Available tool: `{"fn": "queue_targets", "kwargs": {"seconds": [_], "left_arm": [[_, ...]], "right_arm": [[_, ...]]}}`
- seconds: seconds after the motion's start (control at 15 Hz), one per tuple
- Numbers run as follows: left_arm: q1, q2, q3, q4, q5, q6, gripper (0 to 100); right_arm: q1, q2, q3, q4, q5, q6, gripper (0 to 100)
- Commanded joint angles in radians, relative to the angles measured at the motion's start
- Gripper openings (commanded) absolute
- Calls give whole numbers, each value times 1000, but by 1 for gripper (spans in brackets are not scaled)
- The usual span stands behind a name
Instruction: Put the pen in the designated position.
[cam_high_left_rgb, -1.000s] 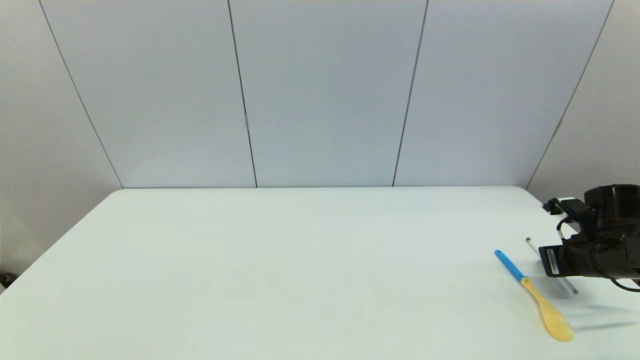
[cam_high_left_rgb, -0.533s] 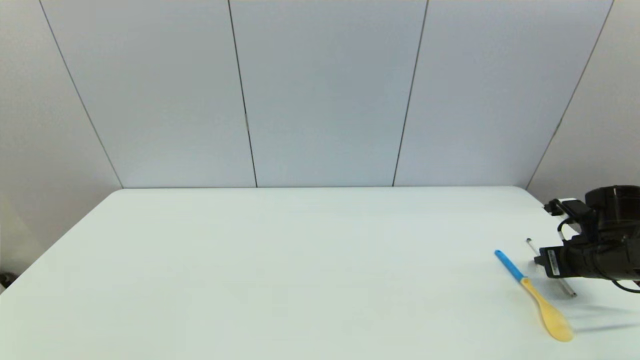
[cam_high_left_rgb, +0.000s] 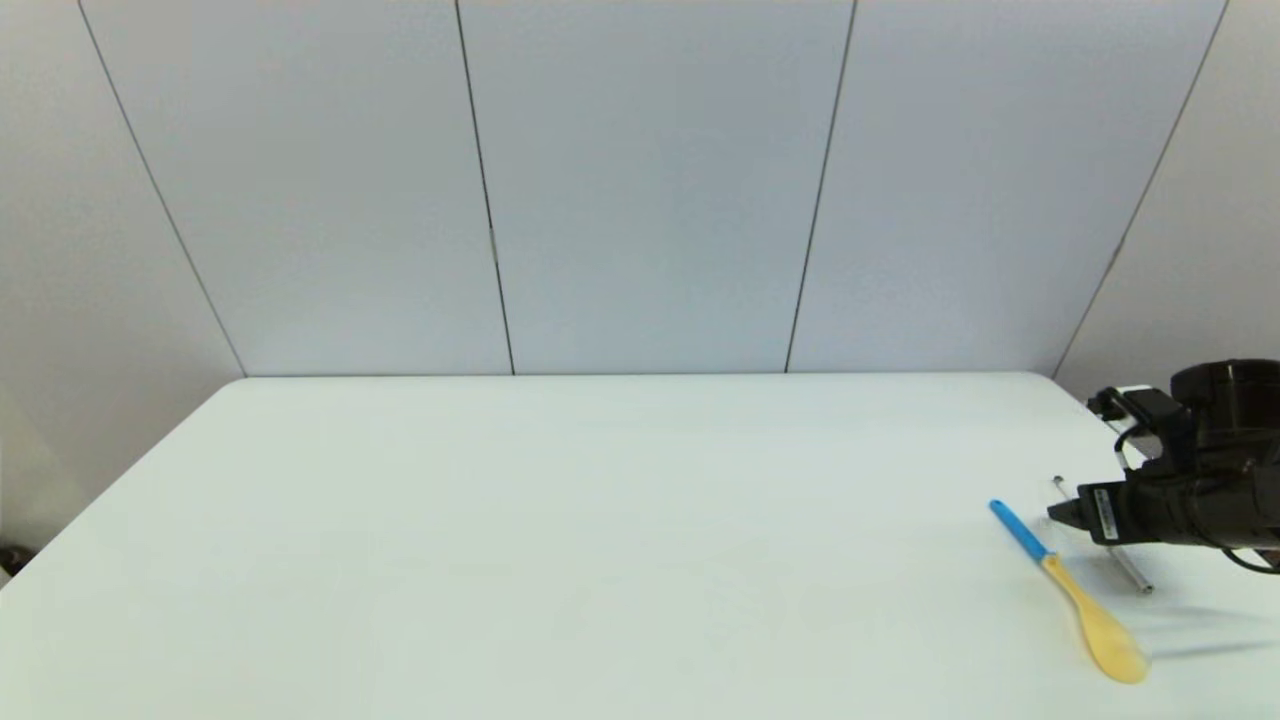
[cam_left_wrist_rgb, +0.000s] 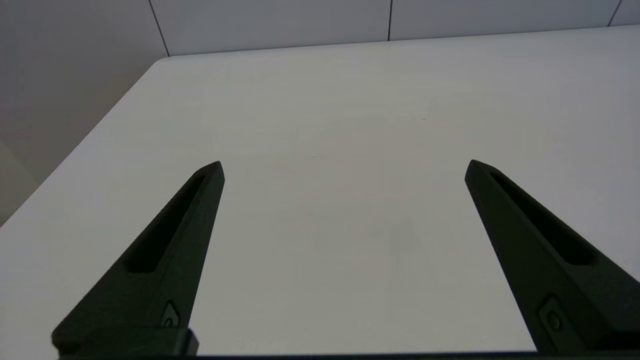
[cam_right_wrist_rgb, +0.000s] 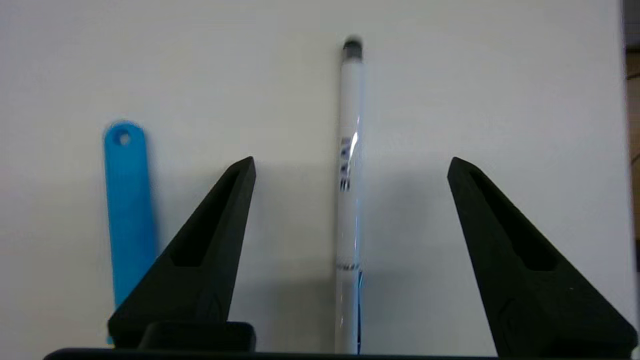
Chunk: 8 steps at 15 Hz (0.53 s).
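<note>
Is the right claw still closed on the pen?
No, the right claw stands open, and the pen lies released between its fingers.

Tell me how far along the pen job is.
Nearly done. The right claw is open, its fingers either side of the pen, which lies on the table beside the spoon. Only drawing the right claw back remains. The left claw is open and idle.
</note>
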Motion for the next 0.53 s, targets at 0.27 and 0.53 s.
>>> {"fn": "queue_targets", "kwargs": {"seconds": [0.27,0.53], "left_arm": [[0,1,11,0,0,1,100],[0,1,11,0,0,1,100]], "right_arm": [[2,-39,-88,-6,21,39,100],[4,-74,-163,-5,123,99,100]]}}
